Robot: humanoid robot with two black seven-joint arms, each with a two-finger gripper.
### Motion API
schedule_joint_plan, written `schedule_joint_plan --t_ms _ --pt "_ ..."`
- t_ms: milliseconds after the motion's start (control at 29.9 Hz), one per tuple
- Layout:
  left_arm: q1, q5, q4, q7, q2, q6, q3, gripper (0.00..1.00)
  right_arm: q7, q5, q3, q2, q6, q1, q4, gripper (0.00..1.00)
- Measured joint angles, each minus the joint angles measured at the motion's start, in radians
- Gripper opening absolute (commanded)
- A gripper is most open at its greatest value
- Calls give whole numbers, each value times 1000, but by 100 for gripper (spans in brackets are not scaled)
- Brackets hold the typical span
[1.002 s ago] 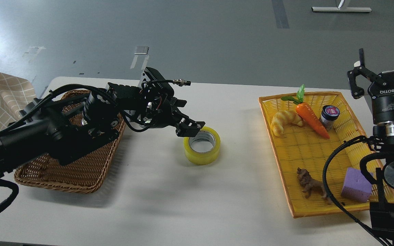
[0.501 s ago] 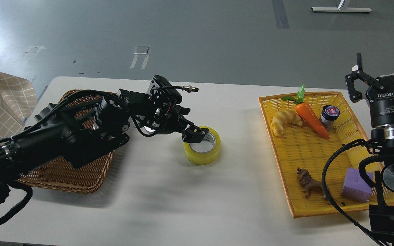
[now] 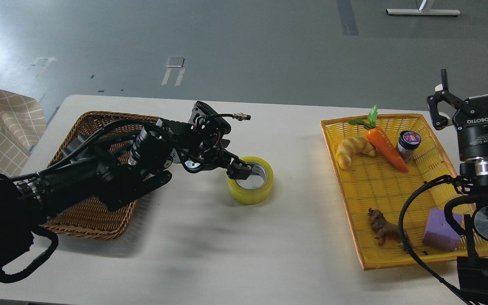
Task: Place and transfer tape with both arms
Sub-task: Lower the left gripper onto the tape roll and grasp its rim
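Observation:
The yellow tape roll (image 3: 256,192) lies flat on the white table (image 3: 235,254), hole up, at the middle. My left arm reaches in from the left over the wicker basket. My left gripper (image 3: 242,169) is down at the roll's left rim, with one dark fingertip (image 3: 246,167) inside the grey-white core. I cannot tell its two fingers apart, nor whether it grips the wall. My right gripper (image 3: 475,91) is upright at the far right, beyond the yellow tray's corner, fingers spread and empty.
A brown wicker basket (image 3: 100,220) lies at the left under my left arm. A yellow tray (image 3: 354,203) at the right holds a croissant (image 3: 352,150), a carrot (image 3: 386,148), a small jar (image 3: 408,144), a toy animal (image 3: 384,226) and a purple block (image 3: 439,231).
My left gripper has moved right and down, from above the roll's left rim into its hole. The tape has not moved. My right gripper has shifted slightly.

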Motion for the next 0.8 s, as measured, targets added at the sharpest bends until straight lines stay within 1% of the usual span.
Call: schedule_joint_plan --t_ms 100,301,401,468,568,668,702,735,802 --pt "-1 -1 8 12 -12 0 16 98 0 0 0 0 0 0 -1 100" --pt "-1 -2 13 20 -26 0 19 98 1 0 0 0 0 -4 -2 100" --pt "1 -1 17 33 -27 0 20 97 2 0 0 0 0 -8 -2 100" --pt "2 -1 20 42 -27 0 21 92 2 0 0 0 0 -11 -2 100" --pt "6 -2 21 50 -27 0 21 90 2 0 1 0 0 -12 -2 100" --pt "8 -4 21 53 -28 0 21 85 2 0 1 0 0 -12 -2 100" --pt "8 -5 21 55 -31 0 21 85 2 0 1 0 0 -12 -2 100" --pt "9 -5 22 57 -35 0 21 81 2 0 1 0 0 -13 -2 100" --pt "9 -5 22 61 -43 0 21 78 2 0 1 0 0 -13 -2 100"
